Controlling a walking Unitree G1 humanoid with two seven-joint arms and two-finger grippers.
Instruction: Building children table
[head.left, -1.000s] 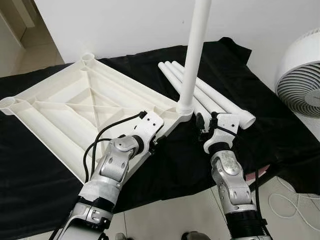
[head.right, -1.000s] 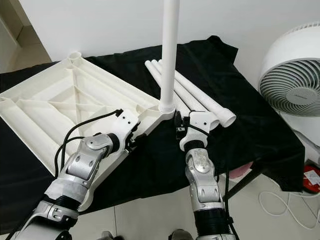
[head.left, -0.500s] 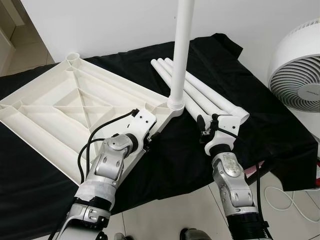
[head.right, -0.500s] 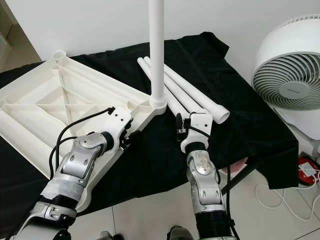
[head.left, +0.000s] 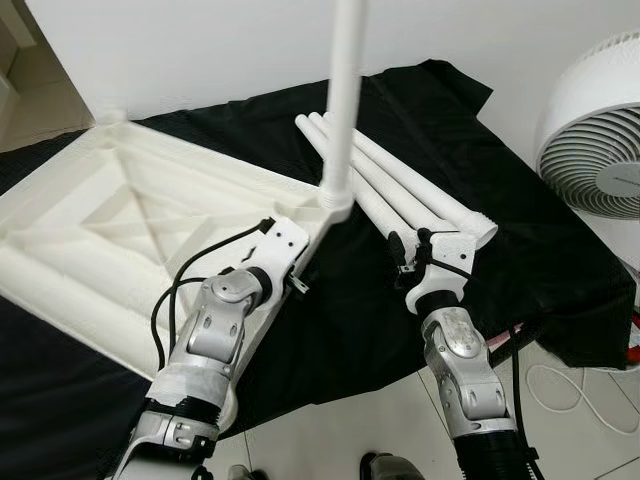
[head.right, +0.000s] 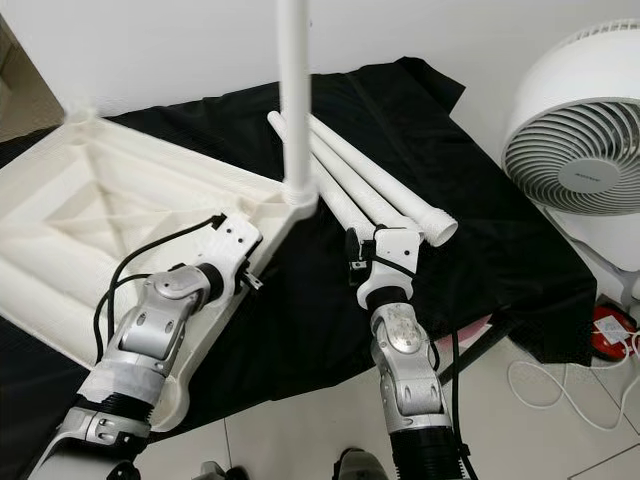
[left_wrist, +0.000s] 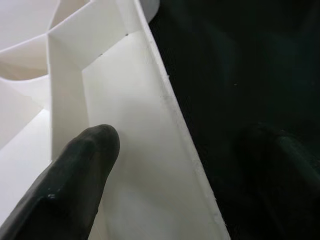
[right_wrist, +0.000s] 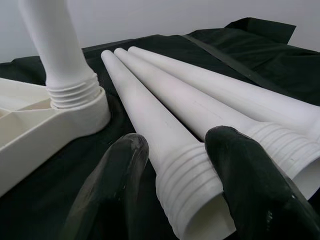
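Note:
The white tabletop (head.left: 120, 230) lies upside down on the black cloth (head.left: 480, 130), blurred. One white leg (head.left: 342, 110) stands upright, screwed into its right corner socket (right_wrist: 75, 105). Three loose legs (head.left: 400, 185) lie side by side to the right of it. My left gripper (head.left: 297, 275) is at the tabletop's near rim (left_wrist: 170, 130), open, one finger (left_wrist: 80, 185) inside the rim and the other outside over the cloth. My right gripper (right_wrist: 175, 165) is open at the threaded end of the nearest loose leg (right_wrist: 170, 145), a finger to each side.
A white fan (head.left: 600, 170) stands at the right, past the cloth's edge. A white cable (head.left: 570, 390) lies on the tiled floor below it. A white wall (head.left: 200, 50) runs close behind the work surface.
The tabletop and its upright leg have shifted left and now show blurred. The view has shifted a little. My right gripper has stayed at the loose legs' ends.

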